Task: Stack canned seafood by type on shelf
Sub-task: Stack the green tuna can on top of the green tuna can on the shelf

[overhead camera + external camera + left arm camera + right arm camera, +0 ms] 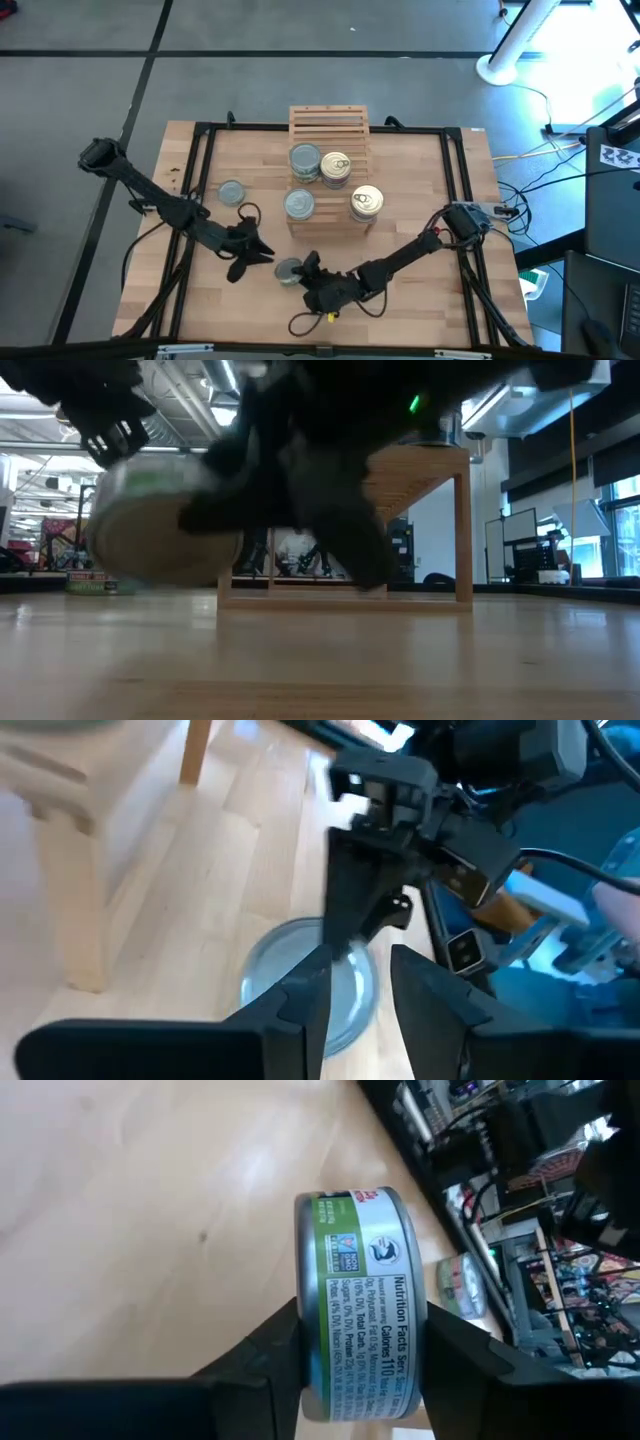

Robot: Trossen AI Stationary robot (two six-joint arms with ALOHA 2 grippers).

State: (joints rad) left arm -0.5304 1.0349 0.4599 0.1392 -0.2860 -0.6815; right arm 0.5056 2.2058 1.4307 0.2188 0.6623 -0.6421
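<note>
Green-label can (355, 1305) | reads "Nutrition Facts", apparently "Calories 110" | right hand (362, 1380) clamping

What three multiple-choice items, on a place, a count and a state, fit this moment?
1. Where is the loose round grey-topped tin?
A. On the floor
B. On the smooth wooden tabletop, left of the light wooden slatted rack
C. Overhanging the table edge

2. How many golden ring-pull tops show on the rack from above?
A. Two
B. Four
C. None

3. The right end effector is:
A. Open, empty
B. Out of view
C. Shut on a green-labelled round tin

Key: B, it lies flat beside the rack; A, two show from above; C, both fingers press the tin's ends.
</note>
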